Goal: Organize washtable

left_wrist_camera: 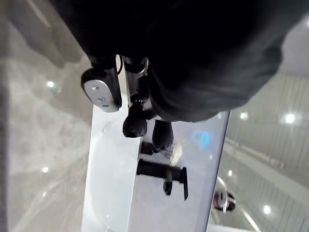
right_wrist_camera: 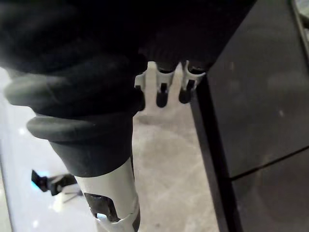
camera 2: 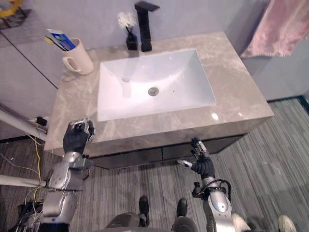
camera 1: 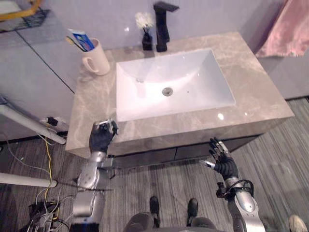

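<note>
counter [camera 1: 260,96]: grey-brown marble top with a white sink [camera 1: 193,82] set in its middle
mug [camera 1: 96,60]: cream, upright at the upper left corner of the counter, a blue toothpaste tube [camera 1: 81,39] sticking out of it
small black vase [camera 1: 147,41]: held a white flower, just left of the black faucet [camera 1: 161,29] at top centre
left robot hand [camera 1: 102,137]: at the counter's front edge, lower left; closed
right robot hand [camera 1: 222,162]: fingers spread, holding nothing, before the dark cabinet front, lower right
towel [camera 1: 289,29]: pink, upper right
</note>
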You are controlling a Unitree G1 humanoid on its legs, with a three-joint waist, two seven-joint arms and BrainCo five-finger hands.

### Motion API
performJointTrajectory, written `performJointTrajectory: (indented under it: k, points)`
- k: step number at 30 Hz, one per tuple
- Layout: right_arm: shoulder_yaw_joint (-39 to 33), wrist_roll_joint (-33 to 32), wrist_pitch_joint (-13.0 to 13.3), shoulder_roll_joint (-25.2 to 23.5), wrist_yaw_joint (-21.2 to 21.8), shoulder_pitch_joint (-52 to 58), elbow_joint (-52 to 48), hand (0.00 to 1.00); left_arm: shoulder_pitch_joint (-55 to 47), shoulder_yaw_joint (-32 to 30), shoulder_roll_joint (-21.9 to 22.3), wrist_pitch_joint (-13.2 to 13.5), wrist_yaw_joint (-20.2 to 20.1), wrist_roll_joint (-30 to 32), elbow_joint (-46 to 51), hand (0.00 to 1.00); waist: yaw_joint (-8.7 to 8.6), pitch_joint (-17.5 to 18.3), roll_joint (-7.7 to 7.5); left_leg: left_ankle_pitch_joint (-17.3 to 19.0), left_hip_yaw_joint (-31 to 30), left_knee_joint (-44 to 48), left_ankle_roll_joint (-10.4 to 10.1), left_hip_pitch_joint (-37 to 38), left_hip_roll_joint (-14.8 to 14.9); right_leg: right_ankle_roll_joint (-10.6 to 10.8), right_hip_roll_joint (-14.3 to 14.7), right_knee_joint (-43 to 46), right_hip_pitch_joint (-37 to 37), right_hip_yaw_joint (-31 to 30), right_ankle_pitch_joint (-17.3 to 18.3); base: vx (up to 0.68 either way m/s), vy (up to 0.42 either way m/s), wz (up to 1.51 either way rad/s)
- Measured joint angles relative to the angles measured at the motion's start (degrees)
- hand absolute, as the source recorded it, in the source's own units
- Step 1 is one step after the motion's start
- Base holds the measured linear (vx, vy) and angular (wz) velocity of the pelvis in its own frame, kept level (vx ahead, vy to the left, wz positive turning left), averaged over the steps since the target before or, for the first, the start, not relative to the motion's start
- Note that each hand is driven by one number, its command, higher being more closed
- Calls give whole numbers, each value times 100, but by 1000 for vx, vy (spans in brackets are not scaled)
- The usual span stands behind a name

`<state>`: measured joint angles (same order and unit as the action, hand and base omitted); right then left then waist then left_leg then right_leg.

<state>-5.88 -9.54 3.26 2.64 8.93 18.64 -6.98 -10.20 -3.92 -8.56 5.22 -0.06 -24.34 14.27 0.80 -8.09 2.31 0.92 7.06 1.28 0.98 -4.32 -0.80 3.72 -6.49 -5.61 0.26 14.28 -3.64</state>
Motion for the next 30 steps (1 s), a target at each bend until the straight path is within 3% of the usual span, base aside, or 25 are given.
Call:
performJointTrajectory:
  k: [7,8,13,17,22,25,30]
  points:
    - [-608,359,-71,-174,-15,613,560,0,-1600,102,509,-105,-504,-280,-311,100,18,329,-89,-2,-389,-86,-2,365,-64,95,-115,279,363,407,339,20,8,31]
    - [-619,383,-91,-180,-15,740,687,0,-1671,206,561,-151,-632,-347,-807,0,18,402,-102,-2,-437,-88,-2,412,-71,100,-142,374,395,456,402,24,14,22]
    - [-669,568,-61,-169,-142,625,1869,0,-1505,633,666,-302,-921,-357,-2882,0,9,605,-138,3,-458,-127,-6,521,-66,118,-156,498,447,476,512,1,6,4]
    - [-736,581,-57,-171,-429,186,3488,0,-841,576,753,-371,-959,332,-5048,0,6,630,-144,-13,-449,-154,-43,545,-23,120,-142,489,459,468,508,-16,-4,-1]
    - [-1046,662,-38,-194,-515,-37,5011,0,-119,-18,723,-206,-511,1311,-6725,0,-7,660,-101,-61,-443,-344,-91,826,-6,120,-65,412,667,453,508,0,-20,-2]
    - [-1383,692,-46,-149,-553,-258,5906,0,24,-272,709,-204,-330,1525,-6959,0,-2,652,-197,-66,-446,-354,-98,836,-5,120,-59,397,675,454,507,0,0,0]
    - [-1487,693,-72,-137,-633,-303,6412,0,83,-587,726,-197,-229,1596,-7087,0,-8,642,-320,-86,-440,-468,-99,917,-25,125,-75,380,704,446,511,1,3,-1]
